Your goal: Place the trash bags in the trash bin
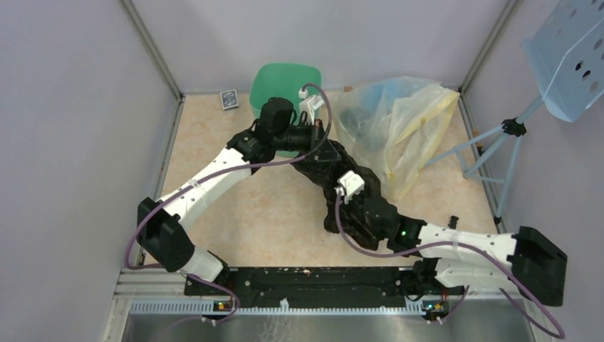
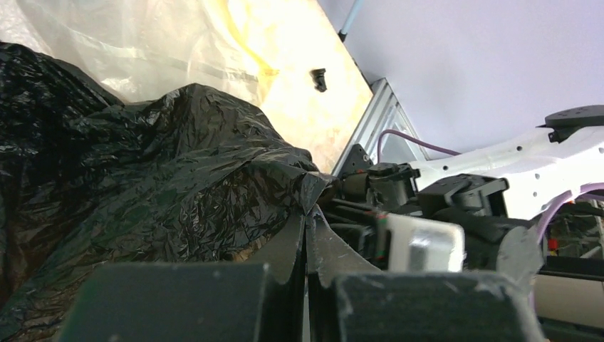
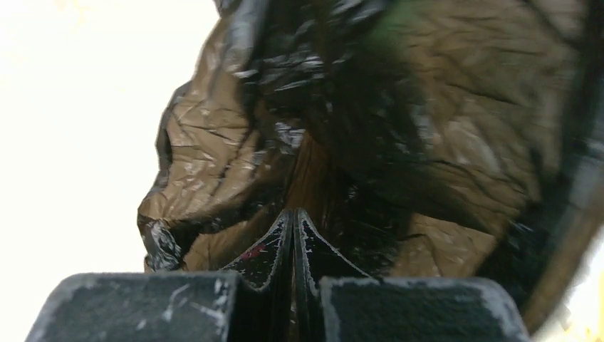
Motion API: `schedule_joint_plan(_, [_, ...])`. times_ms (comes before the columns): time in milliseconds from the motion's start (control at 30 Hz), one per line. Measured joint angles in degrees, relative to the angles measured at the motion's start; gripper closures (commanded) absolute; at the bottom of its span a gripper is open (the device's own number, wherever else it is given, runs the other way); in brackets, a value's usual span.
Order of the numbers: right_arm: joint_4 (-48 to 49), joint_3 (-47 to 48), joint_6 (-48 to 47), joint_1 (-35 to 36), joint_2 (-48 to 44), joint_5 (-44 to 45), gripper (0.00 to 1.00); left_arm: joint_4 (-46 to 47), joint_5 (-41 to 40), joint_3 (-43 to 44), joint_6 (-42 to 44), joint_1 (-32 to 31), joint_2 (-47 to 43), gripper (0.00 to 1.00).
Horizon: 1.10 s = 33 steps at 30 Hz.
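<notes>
The black trash bag (image 1: 333, 165) hangs crumpled between my two grippers, above the table's middle. My left gripper (image 1: 318, 141) is shut on a fold at the bag's upper end, just in front of the mint-green trash bin (image 1: 285, 83). In the left wrist view the shut tips (image 2: 308, 211) pinch the glossy black film (image 2: 142, 192). My right gripper (image 1: 343, 206) is shut on the bag's lower end. In the right wrist view its tips (image 3: 293, 215) are pressed together in thin, brown-lit film (image 3: 399, 135). The inside of the bin is hidden by my left wrist.
Clear and yellowish plastic bags (image 1: 399, 117) lie right of the bin and show in the left wrist view (image 2: 142, 43). A small card box (image 1: 228, 99) lies left of the bin. A blue perforated panel on a tripod (image 1: 570, 50) stands at the far right.
</notes>
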Motion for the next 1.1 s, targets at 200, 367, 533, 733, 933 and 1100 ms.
schedule_joint_plan(200, [8.76, 0.5, -3.08, 2.05, 12.13, 3.61, 1.0, 0.11, 1.62, 0.0, -0.28, 0.44, -1.09, 1.0])
schedule_joint_plan(367, [11.8, 2.64, -4.72, 5.33, 21.59, 9.62, 1.0, 0.2, 2.38, -0.04, -0.66, 0.92, -1.99, 1.0])
schedule_joint_plan(533, [13.88, 3.23, -3.93, 6.21, 24.59, 13.05, 1.0, 0.17, 2.89, -0.5, -0.96, 1.36, -2.56, 1.0])
schedule_joint_plan(733, [17.75, 0.83, 1.16, -0.44, 24.57, 8.94, 1.0, 0.07, 4.02, -0.94, -0.79, 1.75, -3.76, 1.0])
schedule_joint_plan(933, [19.47, -0.42, 4.44, -5.77, 22.77, 3.58, 1.0, -0.5, 5.64, -1.36, 0.24, 1.79, -4.42, 1.0])
schedule_joint_plan(1100, [24.26, -1.46, 5.29, -7.89, 18.51, -3.21, 1.0, -1.49, 7.41, -1.36, -0.2, 1.79, -4.42, 1.0])
